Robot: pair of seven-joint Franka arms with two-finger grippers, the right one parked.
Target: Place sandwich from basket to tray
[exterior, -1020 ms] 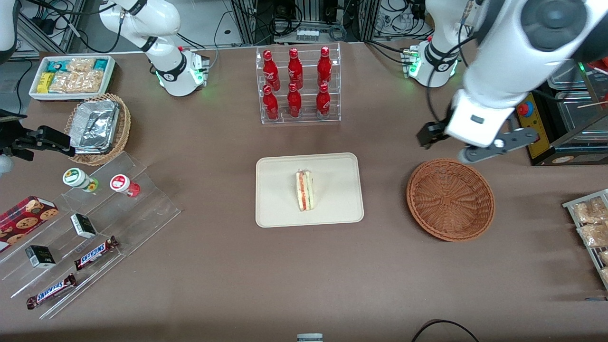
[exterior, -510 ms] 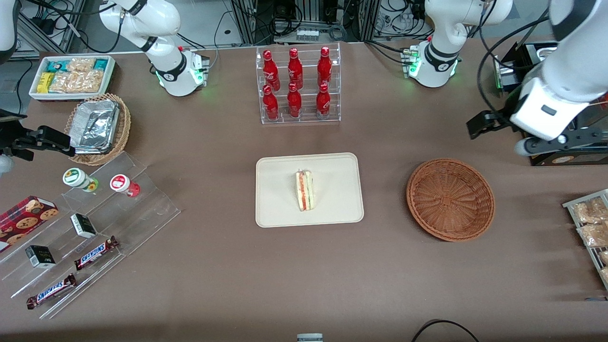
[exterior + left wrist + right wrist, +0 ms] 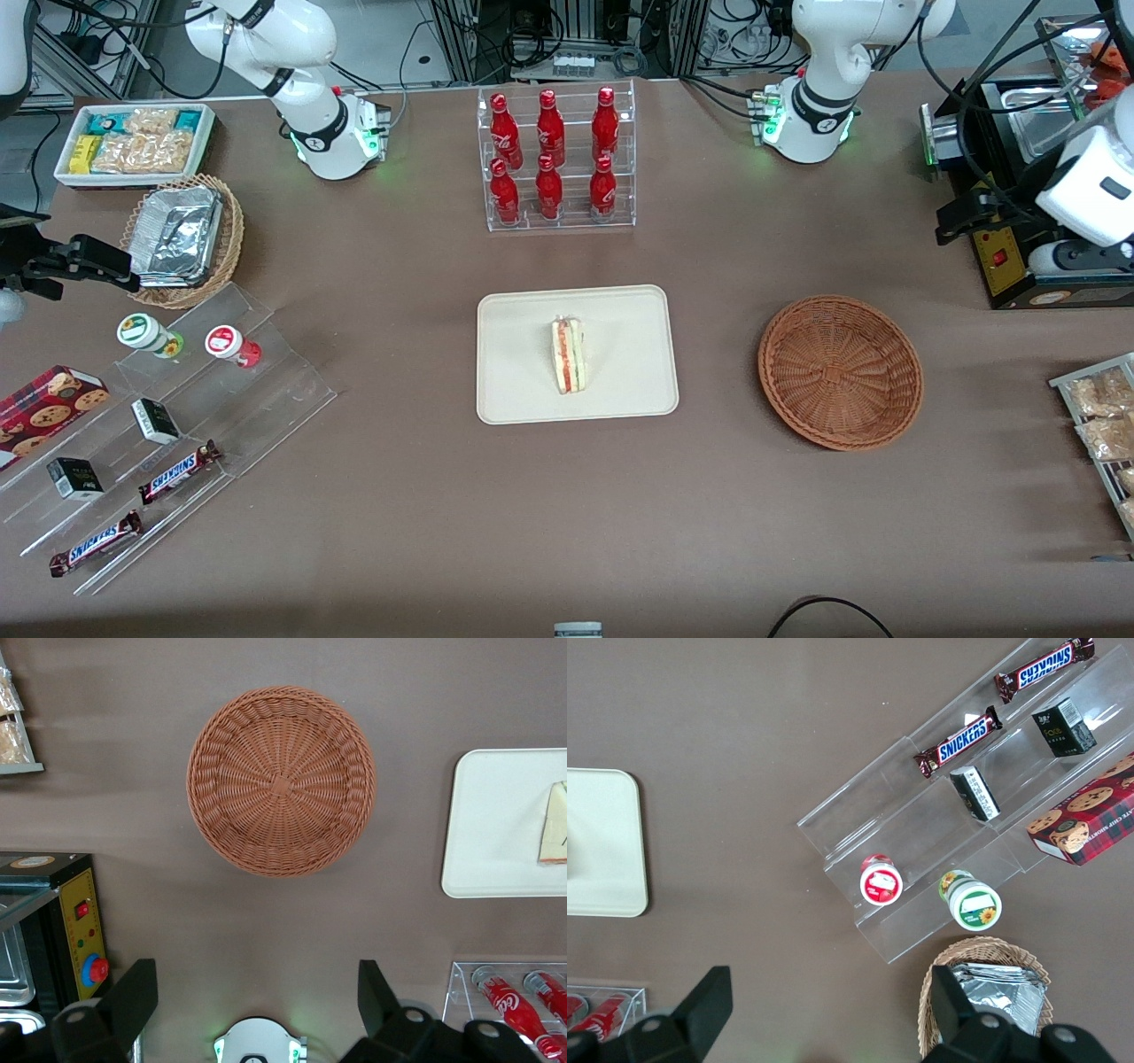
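Note:
The sandwich (image 3: 567, 356) stands on its edge in the middle of the cream tray (image 3: 620, 319), filling side up. A corner of the sandwich (image 3: 556, 824) also shows on the tray (image 3: 496, 815) in the left wrist view. The round reddish-brown basket (image 3: 840, 372) lies beside the tray, toward the working arm's end, with nothing in it (image 3: 281, 780). My left gripper (image 3: 961, 217) hangs high at the working arm's end of the table, farther from the front camera than the basket. It is open (image 3: 257, 973), with nothing between its fingers.
A clear rack of red bottles (image 3: 554, 159) stands farther from the camera than the tray. A black box with a red button (image 3: 1005, 257) and a rack of bagged snacks (image 3: 1099, 416) sit at the working arm's end. Acrylic steps with candy (image 3: 177, 425) lie toward the parked arm's end.
My left arm has swung from above the basket's rim out toward the working arm's edge of the table. The sandwich, tray and basket have not moved.

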